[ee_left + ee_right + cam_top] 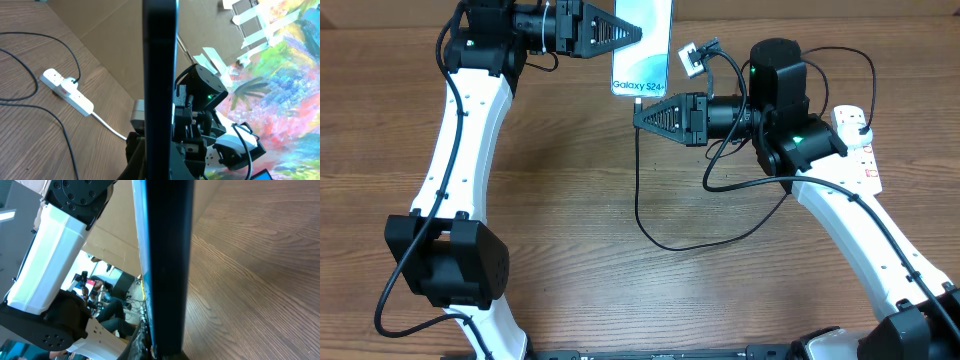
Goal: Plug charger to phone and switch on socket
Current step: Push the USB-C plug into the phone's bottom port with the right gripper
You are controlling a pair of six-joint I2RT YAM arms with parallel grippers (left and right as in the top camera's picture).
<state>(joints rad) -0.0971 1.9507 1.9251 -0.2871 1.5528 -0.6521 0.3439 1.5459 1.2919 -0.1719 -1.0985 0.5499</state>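
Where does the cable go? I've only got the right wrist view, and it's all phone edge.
Observer: Overhead, the charger runs from the right tool at the phone's bottom edge, then loops across the table.
Operator: Is its other end plugged in?
Observer: Yes; left wrist shows it seated in the socket.
Operator: What's holding the phone?
Observer: The left tool, from the side, screen up.
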